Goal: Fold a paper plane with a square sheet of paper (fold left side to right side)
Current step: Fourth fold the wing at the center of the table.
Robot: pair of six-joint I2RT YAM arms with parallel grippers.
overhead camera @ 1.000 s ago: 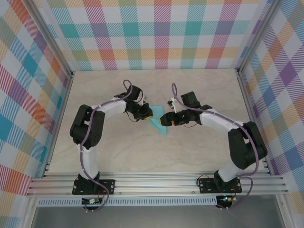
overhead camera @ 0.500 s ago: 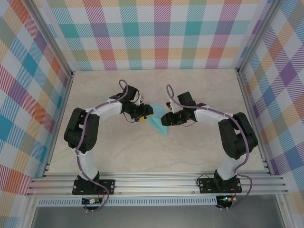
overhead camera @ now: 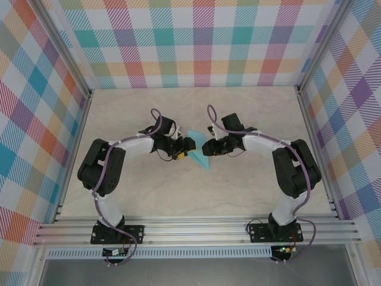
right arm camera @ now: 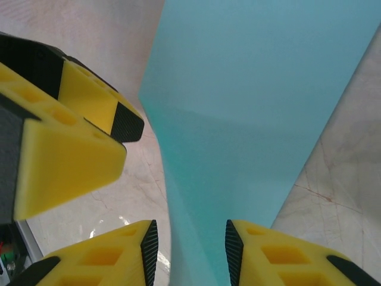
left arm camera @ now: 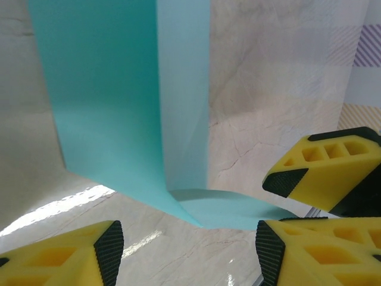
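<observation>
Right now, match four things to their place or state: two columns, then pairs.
1 thin turquoise folded paper
2 left gripper's yellow fingers
3 right gripper's yellow fingers
4 pale marbled tabletop

A flat beneath both arms
B spread wide, left of the paper
C partly upright between the grippers
D either side of the paper's edge

Pairs: 1-C; 2-B; 3-D; 4-A

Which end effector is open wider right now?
The left end effector: wide gap between its fingers. On the right end effector they sit closer, straddling the paper.
</observation>
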